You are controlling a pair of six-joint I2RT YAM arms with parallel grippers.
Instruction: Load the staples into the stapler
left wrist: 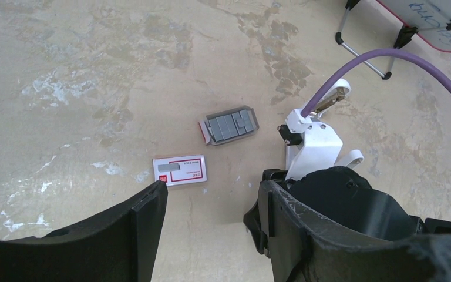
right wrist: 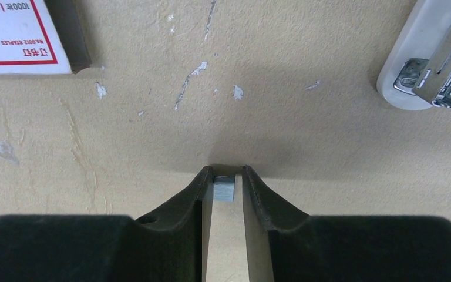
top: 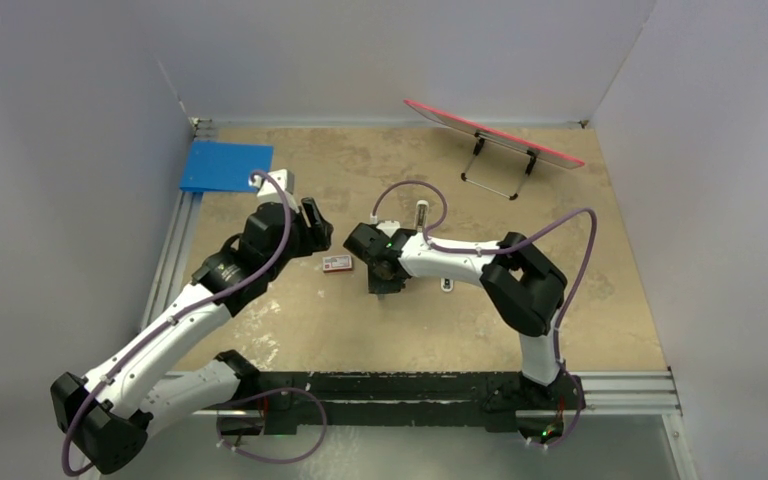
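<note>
One staple strip (right wrist: 225,189) sits pinched in our nearly closed right hand (right wrist: 225,175), near the open stapler (right wrist: 402,59); we judge it light, brittle, best gripped by its flat sides. Left hand (left wrist: 211,187) gapes empty.

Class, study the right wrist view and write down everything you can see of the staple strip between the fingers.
The staple strip is a small silver-grey metal block, only one narrow face showing. It sits at the tips of the right gripper, pinched between its two black fingers, just over the beige tabletop; whether it touches that surface cannot be told. In this view the open white stapler lies upper right and the red-and-white box upper left, both apart from it.
</note>
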